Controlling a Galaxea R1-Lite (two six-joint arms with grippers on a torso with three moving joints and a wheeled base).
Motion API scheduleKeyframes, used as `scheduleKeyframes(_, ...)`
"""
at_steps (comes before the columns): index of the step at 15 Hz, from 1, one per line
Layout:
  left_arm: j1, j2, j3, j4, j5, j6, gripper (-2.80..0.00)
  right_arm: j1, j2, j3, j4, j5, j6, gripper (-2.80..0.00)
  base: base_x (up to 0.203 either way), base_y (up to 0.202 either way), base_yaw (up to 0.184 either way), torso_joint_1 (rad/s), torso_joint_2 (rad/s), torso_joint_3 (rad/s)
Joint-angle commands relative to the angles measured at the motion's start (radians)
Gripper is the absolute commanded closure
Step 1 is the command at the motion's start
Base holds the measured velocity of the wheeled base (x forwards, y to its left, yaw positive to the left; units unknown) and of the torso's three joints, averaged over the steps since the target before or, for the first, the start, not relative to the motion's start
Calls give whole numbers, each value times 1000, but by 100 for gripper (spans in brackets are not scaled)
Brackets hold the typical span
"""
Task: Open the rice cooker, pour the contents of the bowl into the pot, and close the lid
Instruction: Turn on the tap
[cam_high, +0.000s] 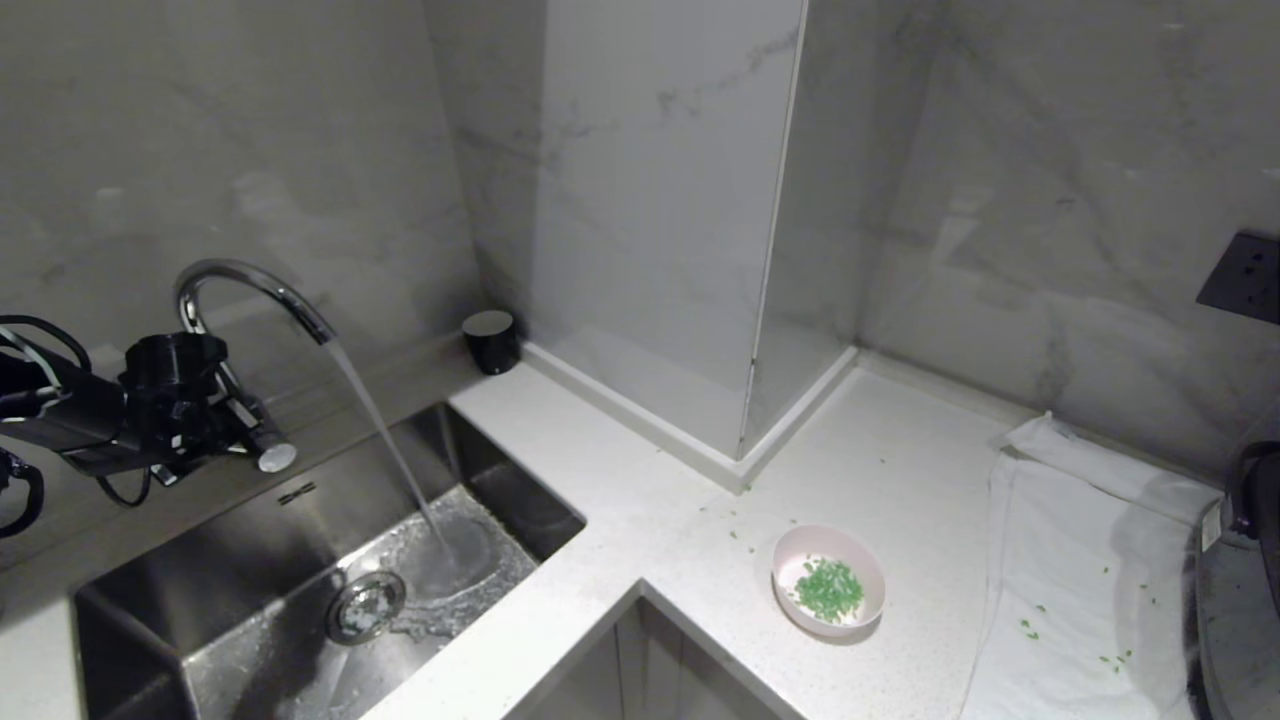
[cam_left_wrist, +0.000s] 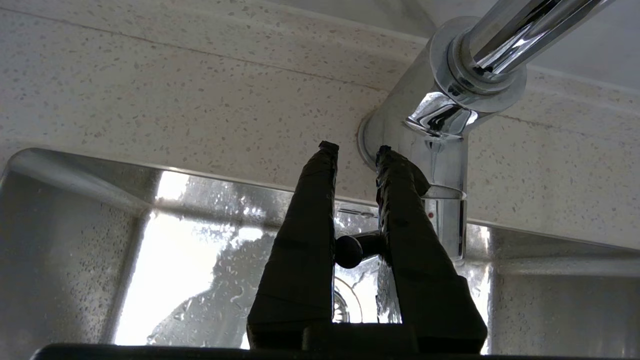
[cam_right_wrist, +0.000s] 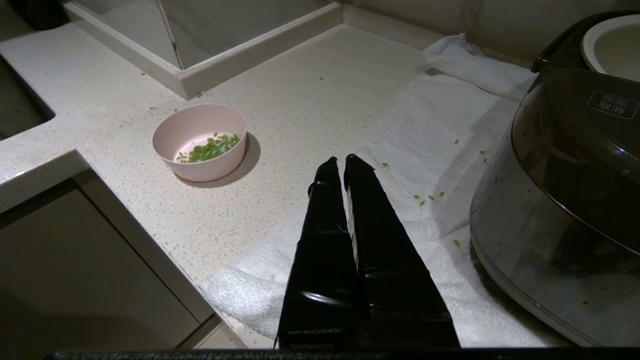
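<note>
Left claw (cam_left_wrist: 356, 148) at the running faucet (cam_high: 250, 285), bowl (cam_high: 828, 579) well apart.

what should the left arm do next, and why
Probably nudge the faucet lever to shut the water off: the stream runs into the sink, the left gripper is at that lever, and the bowl sits apart on the counter.

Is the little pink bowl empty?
No, the small round pale pink bowl on the white speckled counter has chopped bright green bits inside.
</note>
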Motion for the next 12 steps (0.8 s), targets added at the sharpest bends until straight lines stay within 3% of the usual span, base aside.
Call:
scheduleKeyframes(1, 1, -2, -1, -3, 2, -4, 0, 0, 1, 0, 1, 0, 0, 0, 0, 0, 0, 0, 0, 0)
scheduleKeyframes(2, 0, 0, -1, -3, 4, -4, -280, 1, 1, 0, 1, 0, 0, 0, 0, 0, 0, 0, 0, 0)
scheduleKeyframes(8, 0, -9, 10, -1, -1, -8, -280, 1, 1, 0, 1, 0, 0, 0, 0, 0, 0, 0, 0, 0)
scheduleKeyframes(12, -15, -106, 111, -3, -24, -10, -280, 1, 1, 0, 1, 0, 0, 0, 0, 0, 0, 0, 0, 0)
